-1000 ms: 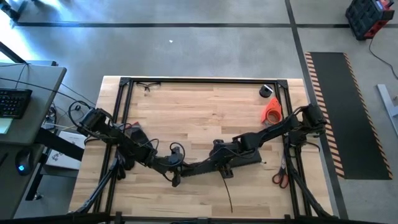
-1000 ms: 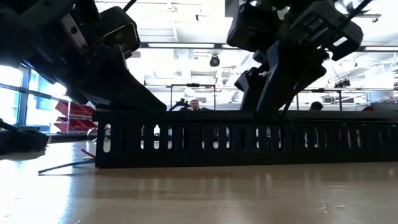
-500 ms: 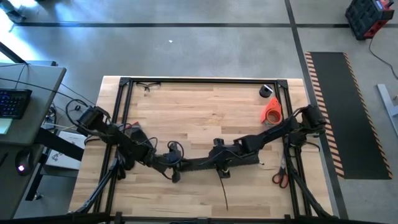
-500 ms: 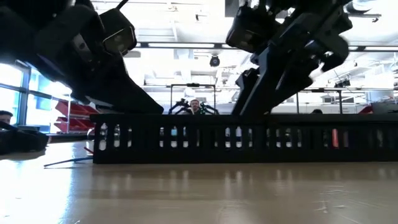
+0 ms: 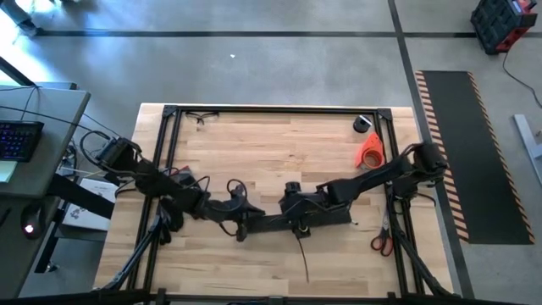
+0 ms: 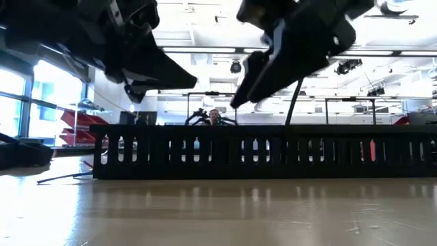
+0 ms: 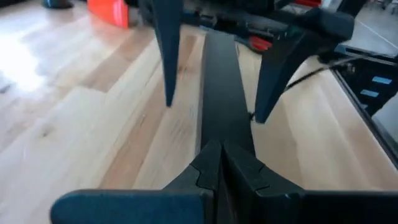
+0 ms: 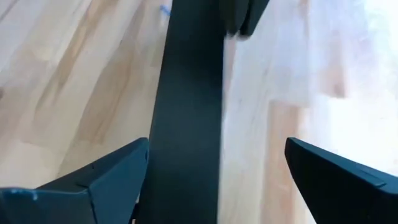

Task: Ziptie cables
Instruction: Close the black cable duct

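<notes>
Now slotted channel [image 6: 266, 152] lid on, contents hidden

- The desk [image 5: 271, 135] is seen in pale blond wood with a streaked grain, framed in black.
- The slotted channel [image 6: 273, 150] is black.
- An orange tape roll [image 5: 370, 151] is seen at 2 o'clock.
- Red-handled scissors [image 5: 381, 243] are seen at 4 o'clock.
- A floor mat [image 5: 474, 152] is black, edged in orange-and-white stripes.

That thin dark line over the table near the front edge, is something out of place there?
No, it is the long tail of a ziptie looped around the black channel, sticking up from it. Scissors lie by the frame's right rail.
</notes>
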